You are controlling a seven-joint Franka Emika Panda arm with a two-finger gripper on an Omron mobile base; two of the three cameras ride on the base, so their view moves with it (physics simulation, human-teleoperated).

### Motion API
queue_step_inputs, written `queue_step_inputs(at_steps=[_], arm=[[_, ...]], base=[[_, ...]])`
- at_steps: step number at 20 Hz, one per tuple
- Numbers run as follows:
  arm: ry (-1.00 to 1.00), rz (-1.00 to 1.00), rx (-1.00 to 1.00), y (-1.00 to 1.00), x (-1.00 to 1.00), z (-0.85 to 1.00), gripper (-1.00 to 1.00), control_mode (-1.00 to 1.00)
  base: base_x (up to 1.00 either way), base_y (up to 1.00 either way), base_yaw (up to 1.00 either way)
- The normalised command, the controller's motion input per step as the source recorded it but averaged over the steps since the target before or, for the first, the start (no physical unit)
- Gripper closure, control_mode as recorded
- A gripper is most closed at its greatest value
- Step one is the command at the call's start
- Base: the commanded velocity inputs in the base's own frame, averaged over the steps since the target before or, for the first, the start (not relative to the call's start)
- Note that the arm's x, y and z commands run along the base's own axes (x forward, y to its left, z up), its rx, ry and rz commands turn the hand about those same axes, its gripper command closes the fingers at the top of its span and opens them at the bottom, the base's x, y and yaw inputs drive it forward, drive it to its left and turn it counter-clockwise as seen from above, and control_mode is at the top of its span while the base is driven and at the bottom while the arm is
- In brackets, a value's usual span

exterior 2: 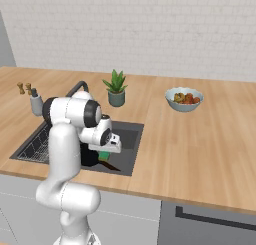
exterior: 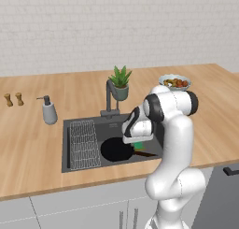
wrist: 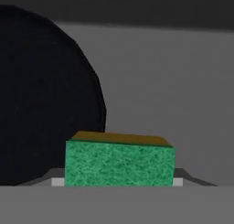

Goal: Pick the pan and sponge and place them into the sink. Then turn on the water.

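Sponge (wrist: 119, 162), green w/ yellow side, sits right at the gripper (exterior: 137, 143) between the jaws, low over the sink (exterior: 74, 163), beside the pan (exterior: 115, 149). Pan lies flat on the sink floor, handle toward the sink's right wall, so that half looks done. Jaws stand about sponge-wide; can't tell whether they clamp it or have let go. Probably held low so the sponge drops short. Faucet (exterior: 110, 98) behind the sink, no stream showing; water likely comes after.
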Motion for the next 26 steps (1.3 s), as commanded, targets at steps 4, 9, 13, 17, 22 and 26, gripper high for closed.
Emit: queue_step_inputs(at_steps=[4, 9, 13, 17, 22, 26], arm=[[0.0, -0.04, 0.01, 0.04, -0.06, 0.11, -1.0, -1.0], [0.0, -0.11, 0.11, 0.0, -0.45, 0.65, -1.0, -1.0], [0.0, -0.11, 0.14, 0.06, -0.44, 0.99, -1.0, -1.0], [0.0, -0.11, 0.09, 0.0, -0.26, 1.0, -1.0, -1.0], [0.03, -0.12, 0.11, 0.01, 0.0, 0.93, -1.0, -1.0], [0.16, -0.09, 0.13, 0.0, 0.0, 0.32, -1.0, -1.0]], base=[[0.0, 0.0, 0.0], [0.0, 0.0, 0.0], [0.0, 0.0, 0.0], [0.0, 0.0, 0.0], [0.0, 0.0, 0.0], [0.0, 0.0, 0.0]])
